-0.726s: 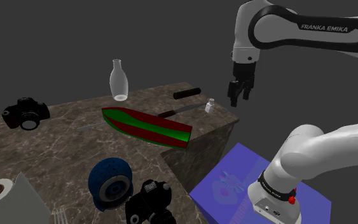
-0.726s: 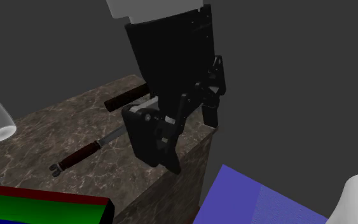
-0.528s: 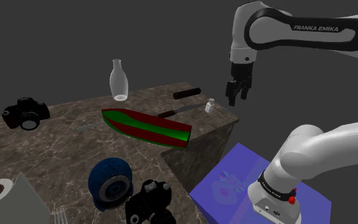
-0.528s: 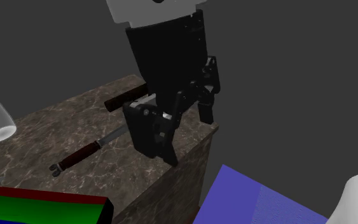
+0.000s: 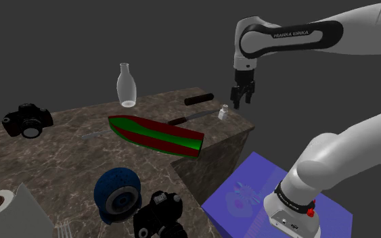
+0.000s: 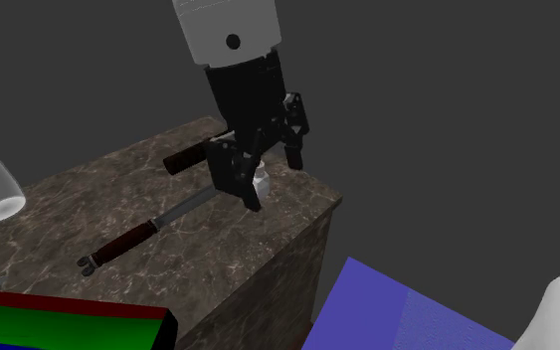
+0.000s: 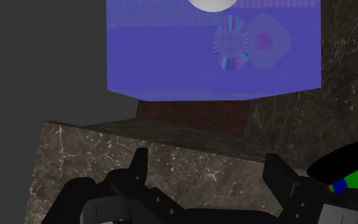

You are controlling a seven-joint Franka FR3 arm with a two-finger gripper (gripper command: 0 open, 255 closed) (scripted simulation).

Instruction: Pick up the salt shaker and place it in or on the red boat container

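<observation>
The salt shaker (image 5: 224, 112) stood upright near the surface's (image 5: 60, 138) corner, a little apart from the red boat container (image 5: 156, 134). The gripper (image 5: 241, 100) hovered off to the right of it, fingers (image 7: 139, 164) spread and empty. Recommended: centre over the shaker, descend vertically, then close on its body.

The white arm (image 5: 358, 27) rises from the shoulder view's lower right, arches over and reaches toward that view's left, with its wrist (image 5: 244, 64) turned down. The black end effector (image 5: 241, 99) points downward, its fingers (image 7: 139, 167) standing apart.
</observation>
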